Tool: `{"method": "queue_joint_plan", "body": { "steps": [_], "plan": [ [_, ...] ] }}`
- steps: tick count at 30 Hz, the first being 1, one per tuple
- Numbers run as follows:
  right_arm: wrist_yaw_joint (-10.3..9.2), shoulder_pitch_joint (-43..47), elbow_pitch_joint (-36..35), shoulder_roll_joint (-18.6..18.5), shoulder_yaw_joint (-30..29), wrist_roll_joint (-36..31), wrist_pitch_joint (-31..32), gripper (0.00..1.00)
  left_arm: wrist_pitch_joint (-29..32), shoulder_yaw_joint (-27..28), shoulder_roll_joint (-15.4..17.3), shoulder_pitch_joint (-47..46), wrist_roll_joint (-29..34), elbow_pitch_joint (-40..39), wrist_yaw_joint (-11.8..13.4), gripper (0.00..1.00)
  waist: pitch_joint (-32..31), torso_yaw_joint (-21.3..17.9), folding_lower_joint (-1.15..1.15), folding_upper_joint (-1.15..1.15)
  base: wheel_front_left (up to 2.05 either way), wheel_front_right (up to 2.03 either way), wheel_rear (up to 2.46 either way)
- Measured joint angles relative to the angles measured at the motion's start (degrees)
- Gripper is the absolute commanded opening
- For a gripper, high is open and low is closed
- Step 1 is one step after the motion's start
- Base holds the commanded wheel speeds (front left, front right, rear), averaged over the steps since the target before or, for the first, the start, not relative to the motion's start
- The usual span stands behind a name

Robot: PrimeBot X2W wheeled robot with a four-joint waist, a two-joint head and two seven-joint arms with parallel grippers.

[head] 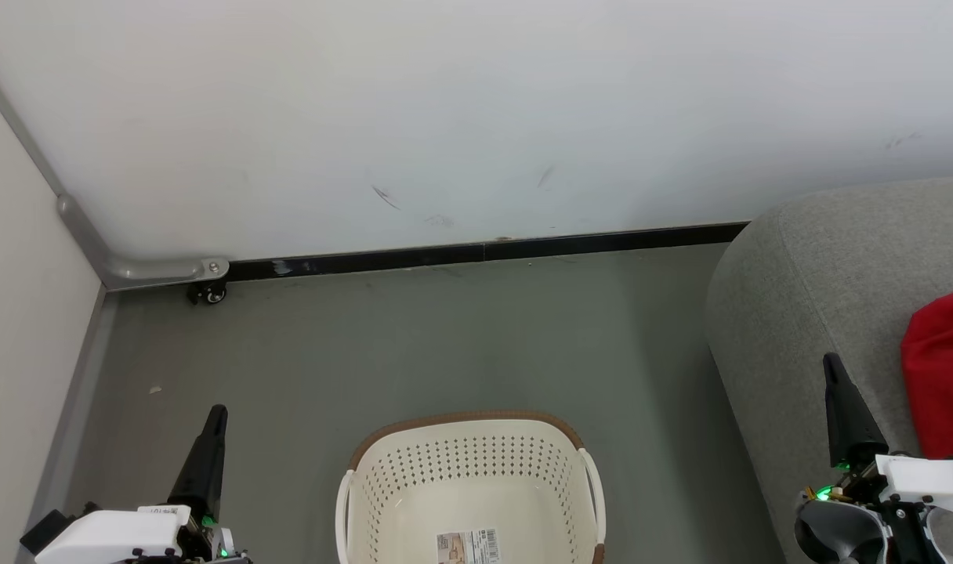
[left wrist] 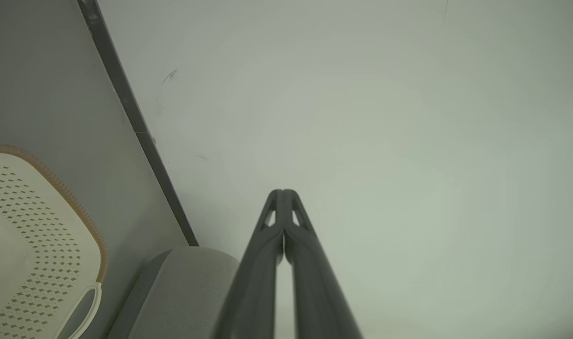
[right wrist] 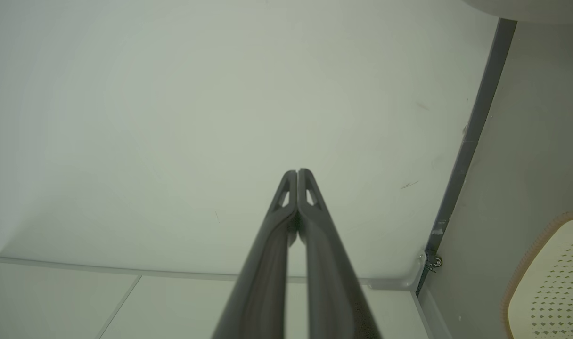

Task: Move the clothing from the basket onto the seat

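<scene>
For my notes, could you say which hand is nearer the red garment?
The right hand, shut, beside the red garment on the grey seat; the left hand is to the left of the basket.

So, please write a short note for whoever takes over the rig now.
Left gripper: shut, holding nothing.
Right gripper: shut, holding nothing.
Cream-white perforated plastic basket with brown rim, on the floor: the part in view holds only a paper label.
Soft red clothing lies on the large light-grey fabric seat, cut by the picture's edge.
Seems done; check the basket's hidden near part.
</scene>
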Motion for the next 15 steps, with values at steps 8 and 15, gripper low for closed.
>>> {"method": "queue_joint_plan", "body": {
  "steps": [8, 15],
  "plan": [
    [0.00, 0.0, 0.0, 0.0, 0.0, 0.0, 0.0, 0.00, 0.0, 0.0, 0.0, 0.0, 0.0, 0.1, 0.0, 0.00, 0.0, 0.0, 0.00, 0.00, 0.00, 0.00, 0.00],
    [0.00, 0.0, 0.0, 0.0, 0.0, 0.0, 0.0, 0.00, 0.0, 0.0, 0.0, -0.1, 0.0, 0.2, 0.0, 0.00, 0.0, 0.0, 0.00, 0.00, 0.00, 0.00, 0.00]
  ]
}}
